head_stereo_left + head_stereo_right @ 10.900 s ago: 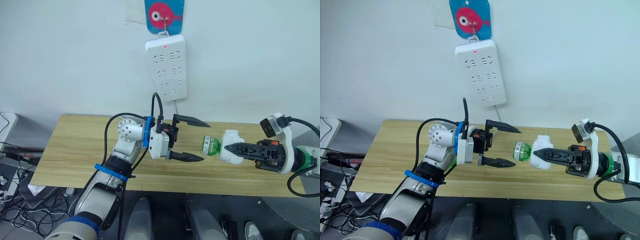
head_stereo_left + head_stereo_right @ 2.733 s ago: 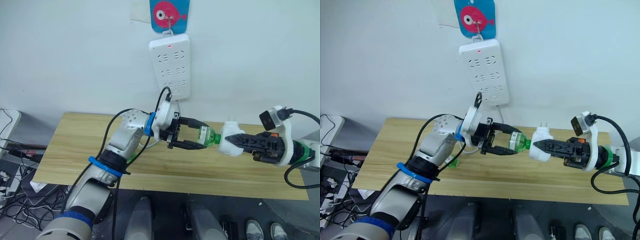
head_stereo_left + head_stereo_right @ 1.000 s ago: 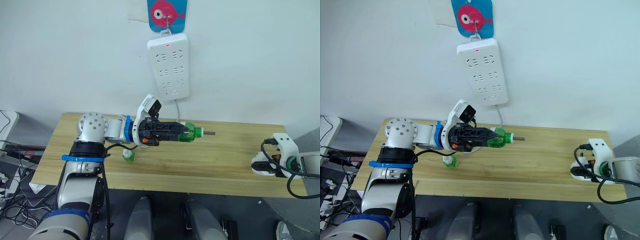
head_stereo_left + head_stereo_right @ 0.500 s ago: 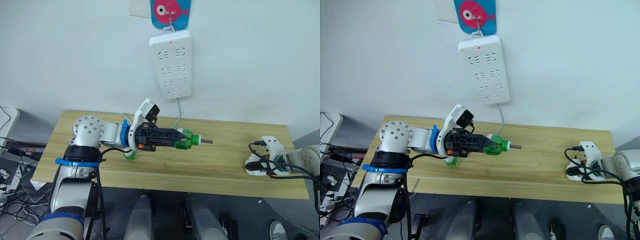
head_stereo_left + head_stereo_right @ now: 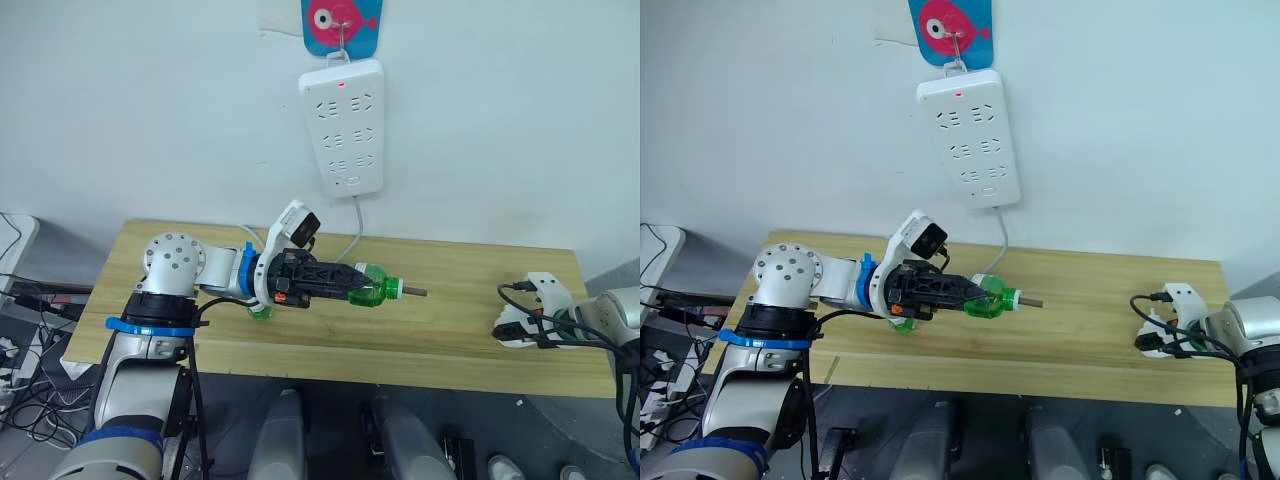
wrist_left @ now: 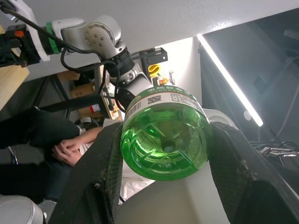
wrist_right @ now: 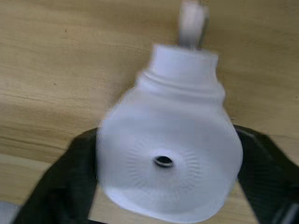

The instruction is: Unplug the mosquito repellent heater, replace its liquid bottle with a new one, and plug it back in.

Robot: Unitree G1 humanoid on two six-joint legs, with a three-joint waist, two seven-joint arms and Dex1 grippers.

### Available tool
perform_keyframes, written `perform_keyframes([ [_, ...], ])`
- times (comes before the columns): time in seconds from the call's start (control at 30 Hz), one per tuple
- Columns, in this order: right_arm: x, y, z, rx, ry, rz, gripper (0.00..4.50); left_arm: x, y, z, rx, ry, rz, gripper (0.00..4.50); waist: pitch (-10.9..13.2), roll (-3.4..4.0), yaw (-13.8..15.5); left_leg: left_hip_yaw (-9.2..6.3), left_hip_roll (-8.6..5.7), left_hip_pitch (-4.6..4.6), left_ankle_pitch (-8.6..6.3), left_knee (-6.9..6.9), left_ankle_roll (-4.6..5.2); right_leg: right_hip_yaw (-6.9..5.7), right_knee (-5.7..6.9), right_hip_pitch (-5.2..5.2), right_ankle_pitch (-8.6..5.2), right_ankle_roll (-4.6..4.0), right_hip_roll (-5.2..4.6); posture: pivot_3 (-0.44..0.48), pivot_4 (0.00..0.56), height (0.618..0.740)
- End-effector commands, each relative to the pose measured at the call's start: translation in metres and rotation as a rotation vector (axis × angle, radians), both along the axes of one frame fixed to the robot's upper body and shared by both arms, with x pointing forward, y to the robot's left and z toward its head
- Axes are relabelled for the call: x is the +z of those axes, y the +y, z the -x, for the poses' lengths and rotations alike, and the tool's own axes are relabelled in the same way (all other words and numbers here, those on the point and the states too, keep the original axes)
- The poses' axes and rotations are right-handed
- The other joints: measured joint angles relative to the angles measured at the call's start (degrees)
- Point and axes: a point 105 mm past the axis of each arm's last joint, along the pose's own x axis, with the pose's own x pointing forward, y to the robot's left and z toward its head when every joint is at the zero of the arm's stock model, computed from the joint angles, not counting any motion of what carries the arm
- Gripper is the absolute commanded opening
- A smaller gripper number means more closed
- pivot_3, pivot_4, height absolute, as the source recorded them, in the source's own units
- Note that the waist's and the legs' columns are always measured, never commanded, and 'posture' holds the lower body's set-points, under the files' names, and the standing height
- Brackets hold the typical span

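**Two steps done, three left**

Half of the job finished, by the look of it. On the left, left gripper (image 5: pixel 345 285) clamped on the old bottle (image 5: pixel 372 286), held on its side above the table (image 5: pixel 440 335), wick rod pointing towards the right. Bottle bottom seen between the two black fingers in the left wrist view, so a firm hold on both sides. Just behind this gripper, standing on the table, the new bottle (image 5: pixel 260 311) with its white cap on, touched by nothing.

In the middle, up on the wall, the power strip (image 5: pixel 343 128) with red lamp on and no plug-in unit in any socket. So unplugging done, and the old bottle taken out as well.

On the far right, near the table edge, the heater (image 7: pixel 182 93) being let go by the right gripper (image 7: pixel 166 158), one black finger on each side, top with its small vent hole facing the wrist camera, close to the wood or on it.

Left to do, most likely: put down the old bottle, uncap the new one and screw it into the socket, then plug in again.
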Motion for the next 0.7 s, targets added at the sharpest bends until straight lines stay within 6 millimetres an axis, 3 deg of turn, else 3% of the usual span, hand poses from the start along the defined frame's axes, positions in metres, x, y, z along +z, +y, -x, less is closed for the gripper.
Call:
perform_keyframes([
  [0.03,0.003,-0.008,0.001,-0.026,-0.005,0.005,4.44,0.007,0.001,0.007,-0.030,-0.024,0.021,2.25,0.00,0.00,0.00,-0.01,0.01,0.01,0.00,0.00,0.00,-0.01,0.00,0.00,0.00,0.00,0.00,0.052,0.340,0.740],
  [0.23,0.020,-0.010,0.005,-0.052,-0.023,-0.047,4.44,0.006,0.001,0.006,-0.029,-0.023,0.021,2.25,0.01,0.02,0.00,0.00,0.00,0.00,0.00,-0.04,0.00,0.00,0.01,-0.02,0.00,0.00,0.00,0.044,0.330,0.740],
  [0.47,0.070,-0.005,0.029,-0.025,-0.068,-0.137,4.44,0.006,0.001,0.006,-0.029,-0.026,0.027,2.25,0.02,0.07,0.08,-0.03,-0.02,-0.01,0.00,-0.09,0.00,-0.02,0.01,-0.03,0.00,0.00,0.00,0.019,0.311,0.740],
  [0.7,0.138,0.057,0.053,0.454,-0.382,-0.252,4.44,0.006,0.000,0.002,-0.019,-0.023,0.037,2.25,0.02,0.08,-0.10,0.00,0.00,-0.01,0.00,-0.08,-0.01,-0.03,-0.04,-0.02,0.00,0.01,0.01,-0.012,0.309,0.740],
])
